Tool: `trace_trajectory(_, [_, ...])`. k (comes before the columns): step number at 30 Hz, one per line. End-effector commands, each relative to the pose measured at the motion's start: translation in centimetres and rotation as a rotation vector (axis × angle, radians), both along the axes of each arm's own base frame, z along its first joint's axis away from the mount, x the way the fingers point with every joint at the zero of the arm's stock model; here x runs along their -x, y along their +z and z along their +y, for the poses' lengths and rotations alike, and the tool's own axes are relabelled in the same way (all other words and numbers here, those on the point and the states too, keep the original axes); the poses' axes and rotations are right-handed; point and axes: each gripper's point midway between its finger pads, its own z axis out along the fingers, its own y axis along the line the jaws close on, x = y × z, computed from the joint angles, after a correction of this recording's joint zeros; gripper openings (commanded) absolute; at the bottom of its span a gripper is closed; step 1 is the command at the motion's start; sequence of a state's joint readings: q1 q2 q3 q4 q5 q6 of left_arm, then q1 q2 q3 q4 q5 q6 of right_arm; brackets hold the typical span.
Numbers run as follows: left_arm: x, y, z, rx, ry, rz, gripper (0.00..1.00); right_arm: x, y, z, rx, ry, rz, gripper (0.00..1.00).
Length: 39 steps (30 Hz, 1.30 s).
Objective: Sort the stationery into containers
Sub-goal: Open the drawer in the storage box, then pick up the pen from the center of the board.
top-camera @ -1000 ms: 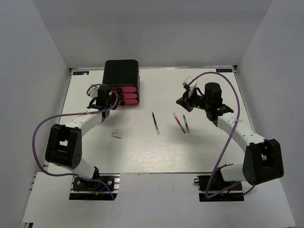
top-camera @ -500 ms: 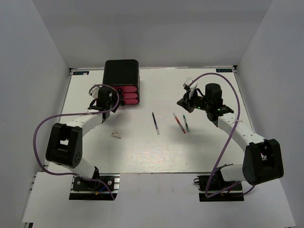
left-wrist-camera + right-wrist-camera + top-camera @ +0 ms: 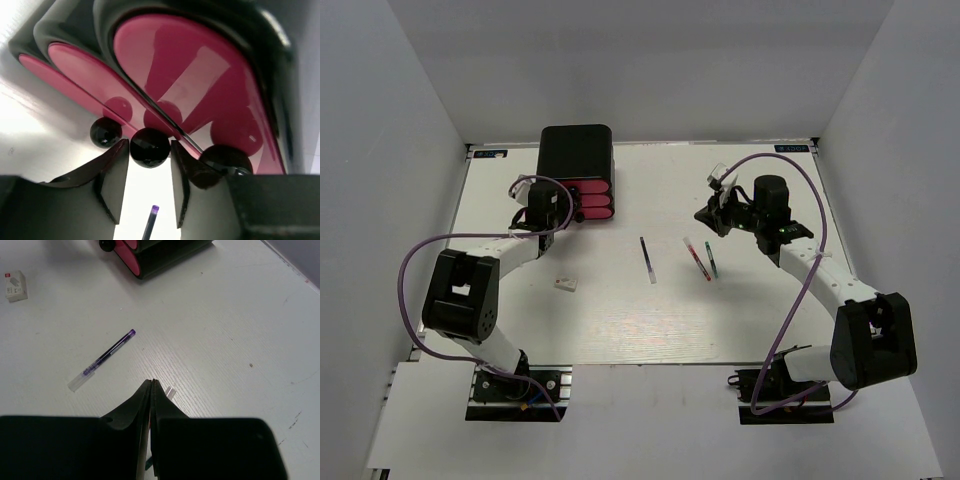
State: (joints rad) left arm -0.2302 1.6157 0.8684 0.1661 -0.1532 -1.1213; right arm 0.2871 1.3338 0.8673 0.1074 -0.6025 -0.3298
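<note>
Left pincer (image 3: 149, 146) is at the front of the black cabinet (image 3: 577, 155), closed on the middle knob (image 3: 150, 150) of the three pink drawers (image 3: 200, 75). Its fingers (image 3: 112, 177) sit one on each side of the knob and look to be touching it. The other two knobs are just beside it, one on either side.

Right pincer (image 3: 151, 389) is closed, fingers pressed flat together, on the right half of the desk (image 3: 620, 320), well apart from the cabinet.

Stationery is all loose on the desk:
- blue pen (image 3: 648, 260) mid-desk, between the cabinet and the right arm
- red pen (image 3: 697, 258) and green pen (image 3: 711, 262) side by side, right of the blue one, near the right pincer
- white eraser (image 3: 564, 284) on the left, near the left arm's forearm

The right wrist view also shows the blue pen and eraser, with the cabinet corner at the top edge.
</note>
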Motion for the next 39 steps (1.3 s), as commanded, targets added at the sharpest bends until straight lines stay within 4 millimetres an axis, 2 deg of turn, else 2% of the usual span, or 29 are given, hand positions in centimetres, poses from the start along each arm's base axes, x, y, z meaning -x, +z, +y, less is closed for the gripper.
trace_trajectory(1, [-1.0, 0.9, 1.0, -0.010, 0.039, -0.055, 0.47, 0.0, 0.4, -0.1, -0.001, 0.010, -0.023, 0.07])
trace_trajectory(4, [-0.8, 0.6, 1.0, -0.010, 0.039, -0.053, 0.40, -0.1, 0.5, -0.1, 0.000, 0.011, -0.025, 0.07])
trace_trajectory(7, [0.3, -1.2, 1.3, -0.020, 0.039, -0.013, 0.28, 0.0, 0.2, -0.1, 0.004, 0.015, -0.017, 0.07])
trace_trajectory(9, [0.6, -0.8, 1.4, -0.017, 0.039, -0.026, 0.24, 0.0, 0.1, -0.1, 0.013, 0.027, -0.026, 0.07])
trace_trajectory(12, [2.2, -1.7, 1.3, -0.011, 0.020, -0.003, 0.17, 0.5, -0.4, 0.0, 0.028, 0.064, -0.026, 0.17])
trace_trajectory(13, [3.3, -1.9, 1.6, -0.012, 0.020, 0.002, 0.17, 0.9, -0.7, 0.2, 0.034, 0.083, -0.014, 0.27])
trace_trajectory(15, [4.4, -1.9, 1.6, -0.006, 0.012, -0.005, 0.16, 1.3, -1.1, 0.3, 0.051, 0.125, -0.015, 0.40])
trace_trajectory(16, [5.6, -1.8, 1.5, -0.005, 0.002, -0.009, 0.16, 1.7, -1.5, 0.5, 0.052, 0.146, -0.005, 0.53])
trace_trajectory(17, [6.7, -2.5, 1.7, -0.016, -0.003, 0.004, 0.16, 2.2, -2.3, 0.5, 0.062, 0.157, 0.031, 0.58])
trace_trajectory(18, [7.2, -2.6, 1.8, -0.017, -0.003, 0.007, 0.16, 2.6, -2.8, 0.6, 0.065, 0.172, 0.054, 0.69])
trace_trajectory(21, [8.4, -2.3, 2.1, -0.023, -0.009, -0.004, 0.17, 2.7, -4.5, 0.5, 0.093, 0.172, 0.143, 0.90])
trace_trajectory(24, [8.8, -2.1, 1.8, -0.018, -0.033, -0.011, 0.45, 1.8, -5.6, 0.4, 0.111, 0.127, 0.226, 0.90])
trace_trajectory(25, [8.7, -1.8, 1.8, -0.016, -0.033, -0.020, 0.60, 1.5, -6.0, 0.3, 0.115, 0.109, 0.245, 0.90])
trace_trajectory(28, [8.9, -1.7, 1.9, -0.035, -0.044, -0.022, 0.77, 0.6, -6.6, 0.0, 0.140, 0.075, 0.283, 0.90])
trace_trajectory(30, [8.9, -1.4, 1.8, -0.038, -0.057, -0.030, 0.80, 0.2, -6.9, -0.5, 0.152, 0.020, 0.294, 0.90])
trace_trajectory(32, [8.9, -1.0, 1.8, -0.036, -0.056, -0.041, 0.81, -0.3, -7.1, -0.9, 0.159, -0.027, 0.299, 0.84])
trace_trajectory(33, [8.8, -0.3, 1.7, -0.033, -0.056, -0.054, 0.81, -0.3, -7.2, -1.1, 0.161, -0.043, 0.302, 0.71])
trace_trajectory(34, [9.0, -0.6, 1.6, -0.039, -0.071, -0.045, 0.81, -0.8, -7.3, -1.7, 0.172, -0.080, 0.298, 0.61])
trace_trajectory(36, [9.0, 0.3, 1.6, -0.047, -0.078, -0.072, 0.81, -0.6, -7.5, -2.0, 0.177, -0.110, 0.313, 0.40])
trace_trajectory(37, [9.5, 0.4, 1.6, -0.052, -0.091, -0.075, 0.81, -0.9, -7.7, -2.6, 0.197, -0.144, 0.306, 0.25])
trace_trajectory(39, [10.1, 0.6, 1.6, -0.076, -0.120, -0.083, 0.81, -0.4, -8.4, -3.2, 0.210, -0.165, 0.316, 0.23])
